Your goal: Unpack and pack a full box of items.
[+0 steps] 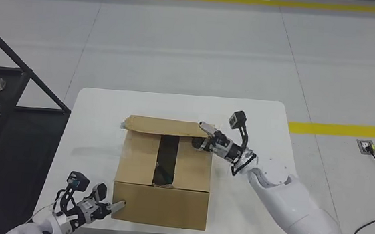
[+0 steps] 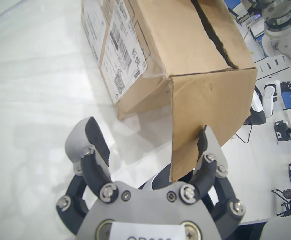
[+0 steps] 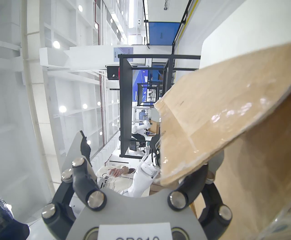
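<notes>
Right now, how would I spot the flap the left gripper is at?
Find the cardboard box on the white table. Its near flap hangs down outside. Only that one has the open left gripper straddling its corner, unlike the far flap.

The box flap (image 3: 227,109) sits inside the pincer (image 3: 147,147) (fingers spread).

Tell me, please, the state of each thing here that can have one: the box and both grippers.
Box, top partly open: a dark gap runs between its flaps.
Left gripper, open, around a corner of the box's near panel.
Right gripper, open, around a flap edge at the box's far side.
</notes>
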Tool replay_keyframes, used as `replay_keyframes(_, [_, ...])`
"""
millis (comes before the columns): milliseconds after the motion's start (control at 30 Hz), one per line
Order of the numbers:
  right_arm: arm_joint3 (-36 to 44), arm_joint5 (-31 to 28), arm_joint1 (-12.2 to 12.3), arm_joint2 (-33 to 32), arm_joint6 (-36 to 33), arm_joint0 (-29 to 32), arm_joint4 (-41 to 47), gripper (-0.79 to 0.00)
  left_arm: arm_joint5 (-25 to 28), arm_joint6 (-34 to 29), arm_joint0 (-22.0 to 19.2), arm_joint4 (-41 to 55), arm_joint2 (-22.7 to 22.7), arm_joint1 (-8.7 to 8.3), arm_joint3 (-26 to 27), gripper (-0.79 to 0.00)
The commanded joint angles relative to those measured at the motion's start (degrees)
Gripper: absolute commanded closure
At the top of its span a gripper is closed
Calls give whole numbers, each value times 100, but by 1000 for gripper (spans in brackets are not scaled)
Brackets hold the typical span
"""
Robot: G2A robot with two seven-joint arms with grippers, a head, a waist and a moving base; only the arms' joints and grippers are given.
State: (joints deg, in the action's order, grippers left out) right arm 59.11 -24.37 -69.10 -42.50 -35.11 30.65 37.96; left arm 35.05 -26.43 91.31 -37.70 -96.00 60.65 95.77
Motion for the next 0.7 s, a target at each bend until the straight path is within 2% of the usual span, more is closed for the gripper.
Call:
replay_keyframes(0, [115, -17, -72, 104, 991, -110, -793, -785, 28, 3, 7, 41, 7, -5, -27, -785])
replay_keyframes(100, [32, 165, -196, 199, 1740, -337, -1418, -785, 55, 6, 13, 67, 17, -14, -52, -785])
replay_keyframes(333, [-886, 434, -644, 552, 2303, -1050, -1887, -785, 53, 67, 73, 87, 38, -28, -75, -785])
replay_keyframes(467, [-1638, 317, -936, 715, 2427, -1341, -1874, -785, 43, 107, 106, 115, 45, -35, -104, -785])
replay_keyframes(667, [-2673, 345, -1314, 821, 2191, -1601, -1634, -785, 25, 87, 95, 123, 89, -48, -146, -785])
